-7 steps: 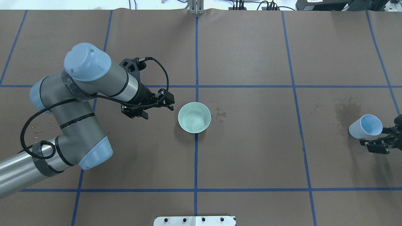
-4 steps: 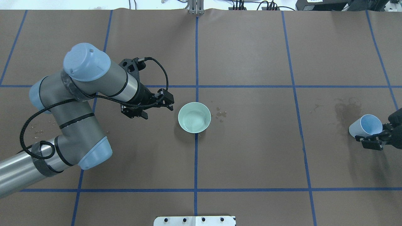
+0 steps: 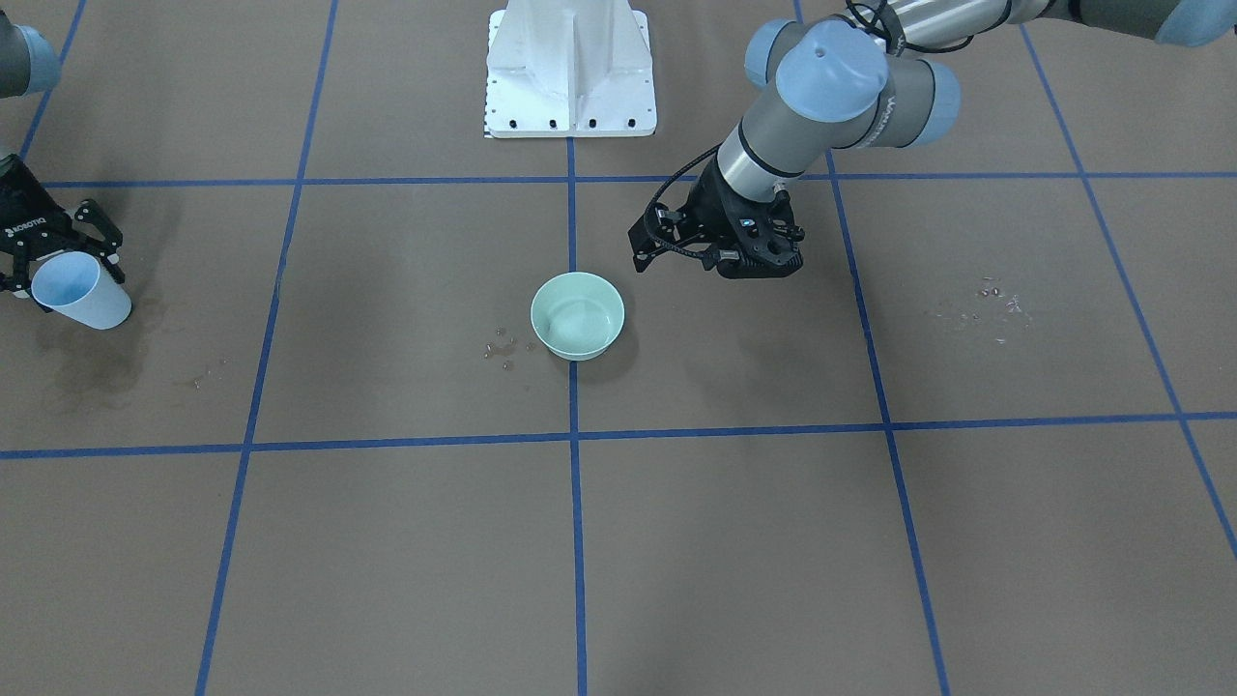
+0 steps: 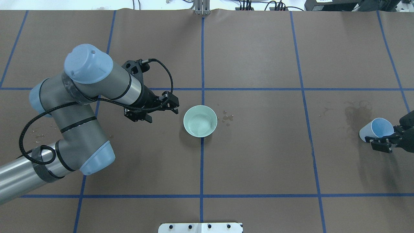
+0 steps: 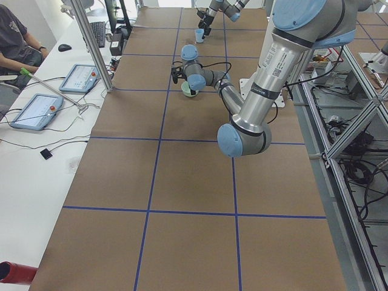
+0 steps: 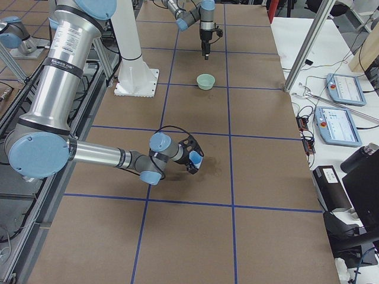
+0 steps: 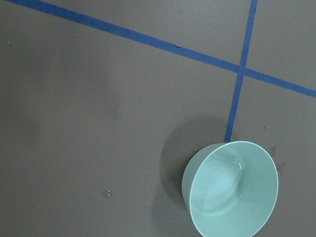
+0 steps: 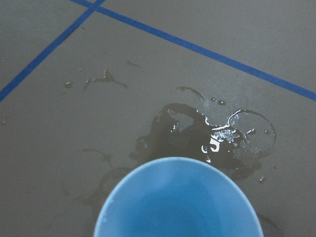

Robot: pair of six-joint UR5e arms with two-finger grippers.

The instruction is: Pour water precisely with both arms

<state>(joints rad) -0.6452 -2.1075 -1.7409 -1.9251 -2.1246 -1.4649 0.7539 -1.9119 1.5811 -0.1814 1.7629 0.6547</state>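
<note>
Right gripper is closing around the cup near the counter's right edge, far from the bowl; left gripper, spread, hovers beside it.

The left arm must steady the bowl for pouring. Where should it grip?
Pinch the bowl at its rim, on the side nearest the left gripper, from above, one of the fingers inside. It stands upright and open, probably too wide to span.

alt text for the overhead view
A mint-green bowl sits mid-table on brown paper gridded with blue tape, the open left gripper beside it. At the right edge the right gripper is closing around a pale blue cup near a wet stain.
</note>
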